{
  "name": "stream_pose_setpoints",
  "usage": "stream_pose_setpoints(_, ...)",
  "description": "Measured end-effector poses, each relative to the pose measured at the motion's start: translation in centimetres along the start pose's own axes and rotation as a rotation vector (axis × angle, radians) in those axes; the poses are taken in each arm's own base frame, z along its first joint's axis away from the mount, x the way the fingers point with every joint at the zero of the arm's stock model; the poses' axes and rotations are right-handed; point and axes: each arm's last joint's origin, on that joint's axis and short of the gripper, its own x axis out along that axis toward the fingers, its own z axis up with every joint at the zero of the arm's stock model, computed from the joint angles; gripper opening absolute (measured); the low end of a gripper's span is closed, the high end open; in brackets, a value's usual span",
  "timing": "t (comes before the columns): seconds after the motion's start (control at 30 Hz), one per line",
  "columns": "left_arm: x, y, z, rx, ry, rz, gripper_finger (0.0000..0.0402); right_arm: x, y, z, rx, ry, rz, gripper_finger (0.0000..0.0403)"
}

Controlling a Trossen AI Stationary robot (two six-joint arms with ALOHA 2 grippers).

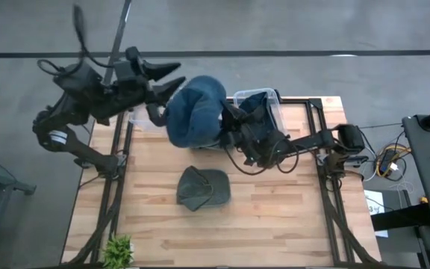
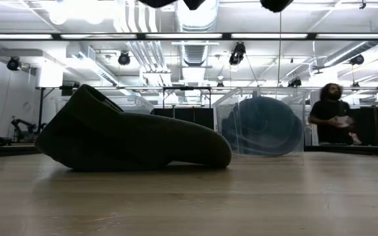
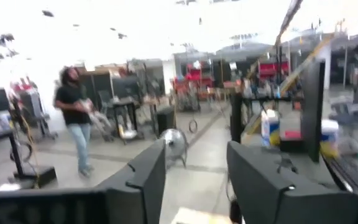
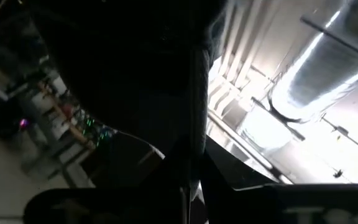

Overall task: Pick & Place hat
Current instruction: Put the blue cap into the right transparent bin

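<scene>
Hold tight on soft blue cloth hat (image 1: 194, 112), pinched by right gripper (image 1: 226, 119), claws closed on its edge. Lift slow, high over clear plastic bin (image 1: 267, 103). Left gripper (image 1: 172, 78) partly open, holding nothing, just beside. Dark green cloth cap (image 1: 203, 187) flat on wooden table (image 1: 275, 217).

Blue hat (image 1: 194, 112) up at the table's (image 1: 275, 217) far edge, the right gripper (image 1: 228, 118) clamped on its rim beside the clear bin (image 1: 275, 104). The left gripper (image 1: 172, 78) hovers open alongside. Dark green hat (image 1: 203, 188) lies mid-table, plant (image 1: 118, 250) at the near-left corner.
</scene>
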Motion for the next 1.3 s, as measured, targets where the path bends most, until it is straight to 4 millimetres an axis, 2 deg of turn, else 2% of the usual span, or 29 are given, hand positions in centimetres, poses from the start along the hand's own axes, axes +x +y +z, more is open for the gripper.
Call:
stream_pose_setpoints(0.13, -0.7, 0.5, 0.7, -0.007, -0.035, 0.006, 0.0171, 0.3, -1.1, 0.0, -0.046, 0.084, 0.044, 0.0009)
stream_pose_setpoints(0.2, -0.9, 0.5, 0.4, 0.011, 0.003, 0.000, 0.0172, 0.5, -2.3, 0.1, -0.072, 0.122, 0.075, 0.0009)
stream_pose_setpoints(0.33, -0.8, 0.3, -0.8, 0.062, 0.104, -0.016, 0.0172, 0.7, -5.5, 0.1, -0.062, 0.189, 0.132, 0.0009)
stream_pose_setpoints(0.43, -0.4, -0.1, -1.7, 0.104, 0.169, -0.028, 0.0172, 0.6, -8.8, -0.1, 0.007, 0.249, 0.171, 0.0009)
stream_pose_setpoints(0.57, 0.4, -0.7, -2.8, 0.136, 0.232, -0.039, 0.0172, 0.3, -14.5, -0.7, 0.252, 0.314, 0.225, 0.0009)
stream_pose_setpoints(0.7, 1.2, -1.3, -4.1, 0.145, 0.282, -0.046, 0.0172, -0.1, -19.9, -2.2, 0.549, 0.423, 0.317, 0.0009)
stream_pose_setpoints(0.77, 1.5, -1.6, -4.8, 0.135, 0.302, -0.047, 0.0172, -0.1, -22.1, -3.2, 0.714, 0.466, 0.369, 0.0009)
stream_pose_setpoints(0.87, 1.9, -1.9, -5.8, 0.136, 0.327, -0.048, 0.0172, -0.1, -24.7, -4.4, 0.872, 0.519, 0.410, 0.0010)
stream_pose_setpoints(0.97, 2.1, -2.2, -6.6, 0.121, 0.353, -0.048, 0.0172, 0.0, -25.9, -5.5, 0.919, 0.601, 0.385, 0.0010)
stream_pose_setpoints(1.07, 2.3, -2.4, -7.5, 0.098, 0.380, -0.045, 0.0172, 0.3, -25.9, -6.7, 0.945, 0.700, 0.404, 0.0011)
stream_pose_setpoints(1.3, 2.5, -2.8, -8.7, 0.078, 0.418, -0.042, 0.0172, 1.3, -24.1, -9.6, 1.043, 0.930, 0.530, 0.0011)
